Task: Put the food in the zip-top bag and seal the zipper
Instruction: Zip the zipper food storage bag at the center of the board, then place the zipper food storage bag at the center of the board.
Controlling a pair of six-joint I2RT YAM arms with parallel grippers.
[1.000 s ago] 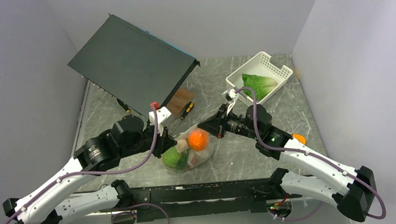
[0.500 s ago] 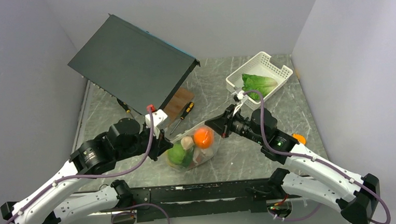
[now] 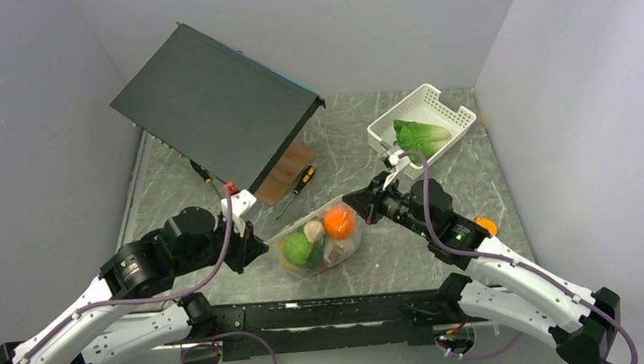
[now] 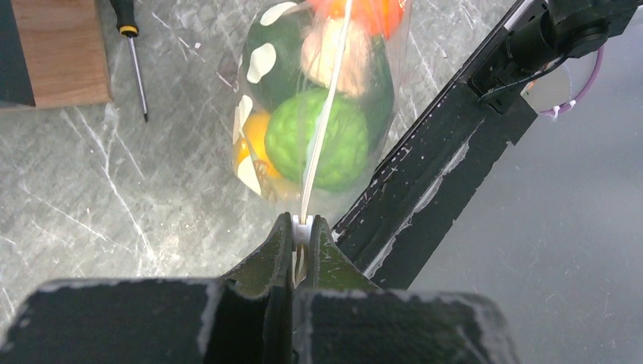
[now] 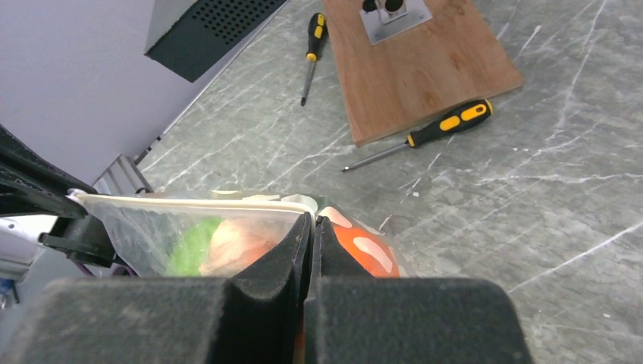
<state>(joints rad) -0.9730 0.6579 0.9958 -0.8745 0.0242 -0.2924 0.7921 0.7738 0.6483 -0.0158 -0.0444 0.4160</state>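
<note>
The clear dotted zip-top bag [image 3: 333, 247] hangs between my grippers just above the table, holding the food: an orange [image 3: 339, 221], a green fruit [image 3: 296, 248] and a pale beige piece [image 3: 314, 230]. The whitish zipper [image 3: 304, 221] stretches taut between them. My left gripper [image 3: 261, 246] is shut on the zipper's near-left end; in the left wrist view its tips [image 4: 303, 227] pinch the zipper [image 4: 326, 114] above the green fruit [image 4: 315, 148]. My right gripper [image 3: 353, 202] is shut on the far-right end [image 5: 312, 220], beside the orange [image 5: 364, 254].
A white slotted basket [image 3: 434, 101] holding a lettuce leaf [image 3: 421, 135] stands at the back right. A large dark box [image 3: 212, 100] leans at the back left, with a wooden board [image 3: 284, 172] and two screwdrivers [image 3: 295, 190] nearby. A black rail [image 3: 326, 310] runs along the near edge.
My left gripper has drawn back to the left and nearer along the zipper. My right gripper and the bag have shifted a little to the right.
</note>
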